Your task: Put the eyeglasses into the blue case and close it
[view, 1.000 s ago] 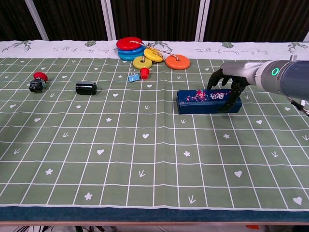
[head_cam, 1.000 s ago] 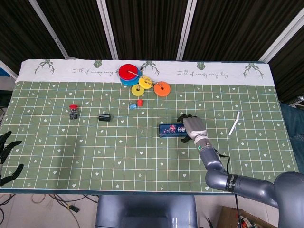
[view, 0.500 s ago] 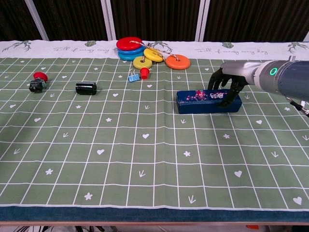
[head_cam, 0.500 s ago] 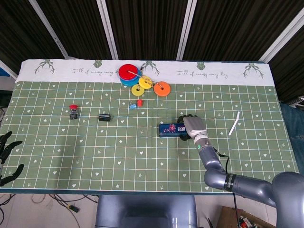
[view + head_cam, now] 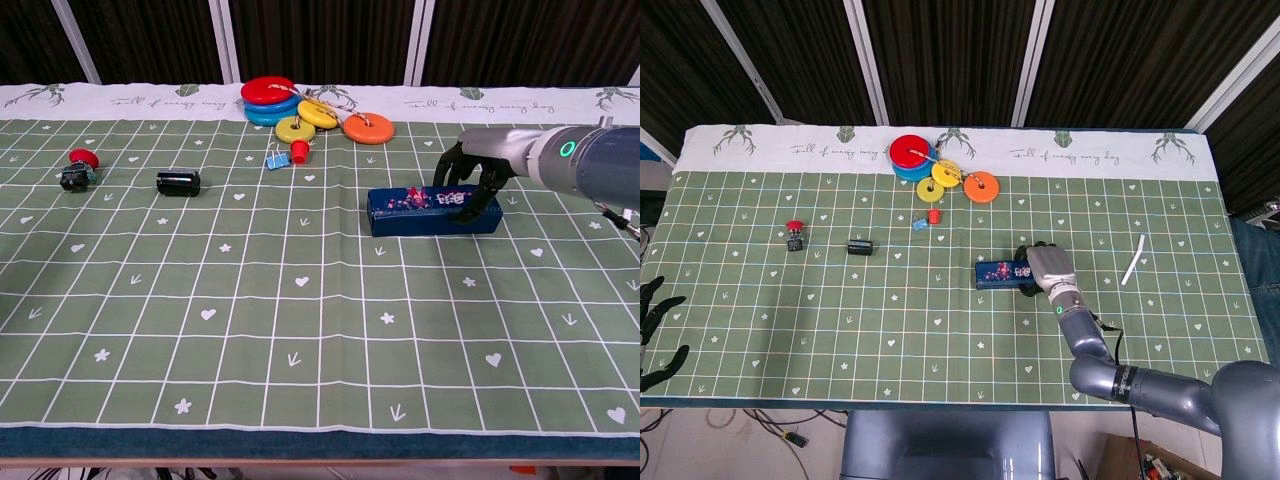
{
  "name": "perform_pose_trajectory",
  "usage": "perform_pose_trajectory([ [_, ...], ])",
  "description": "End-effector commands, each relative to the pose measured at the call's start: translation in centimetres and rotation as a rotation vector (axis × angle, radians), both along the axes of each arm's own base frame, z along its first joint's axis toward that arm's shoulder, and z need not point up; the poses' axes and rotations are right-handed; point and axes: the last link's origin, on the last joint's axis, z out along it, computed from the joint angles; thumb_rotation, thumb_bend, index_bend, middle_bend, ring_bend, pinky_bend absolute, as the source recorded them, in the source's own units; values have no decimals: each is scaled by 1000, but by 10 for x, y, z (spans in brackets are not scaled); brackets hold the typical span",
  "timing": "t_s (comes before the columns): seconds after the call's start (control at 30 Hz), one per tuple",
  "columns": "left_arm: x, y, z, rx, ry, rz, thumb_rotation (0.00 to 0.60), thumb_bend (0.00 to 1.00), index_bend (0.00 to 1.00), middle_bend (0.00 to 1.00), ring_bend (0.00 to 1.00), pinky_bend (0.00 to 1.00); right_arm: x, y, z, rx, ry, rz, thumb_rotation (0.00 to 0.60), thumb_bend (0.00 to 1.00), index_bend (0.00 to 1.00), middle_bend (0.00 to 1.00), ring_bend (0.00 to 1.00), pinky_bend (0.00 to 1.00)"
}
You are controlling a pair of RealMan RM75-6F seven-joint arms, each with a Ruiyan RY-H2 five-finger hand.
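The blue case [image 5: 998, 272] [image 5: 420, 212] lies closed on the green mat, right of centre, with a patterned lid. My right hand [image 5: 1048, 268] [image 5: 476, 172] is curled over its right end, fingers on the lid and thumb at the front edge. No eyeglasses show in either view. My left hand [image 5: 658, 325] hangs off the table's left front corner, fingers spread and holding nothing; the chest view does not show it.
Stacked coloured rings [image 5: 930, 165] [image 5: 300, 110] lie at the back centre, with a red peg and blue clip [image 5: 928, 218] just in front. A red button [image 5: 794, 234], a black cylinder [image 5: 860, 246] and a white strip [image 5: 1133, 260] lie on the mat.
The right hand's fingers have come down onto the case's lid, and the case sits as it did before, with as much of its front face showing. The left hand has not moved.
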Motion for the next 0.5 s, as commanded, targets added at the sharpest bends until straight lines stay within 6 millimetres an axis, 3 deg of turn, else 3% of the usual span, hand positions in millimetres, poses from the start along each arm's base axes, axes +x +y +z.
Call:
perform_pose_trajectory([
  [0.03,0,0,0,-1,1,-1,600,312,199,0,0,0,1,0,0,-3,-1,1,600,393,394,356,197,213],
  [0.37,0,0,0,-1,1,0,600,312,199,0,0,0,-2,1,3,6,21,7,600,393,393,315,189,213],
  [0.5,0,0,1,1,1,0,600,312,200,0,0,0,-4,5,10,22,35,9,600,370,230,158,129,213],
])
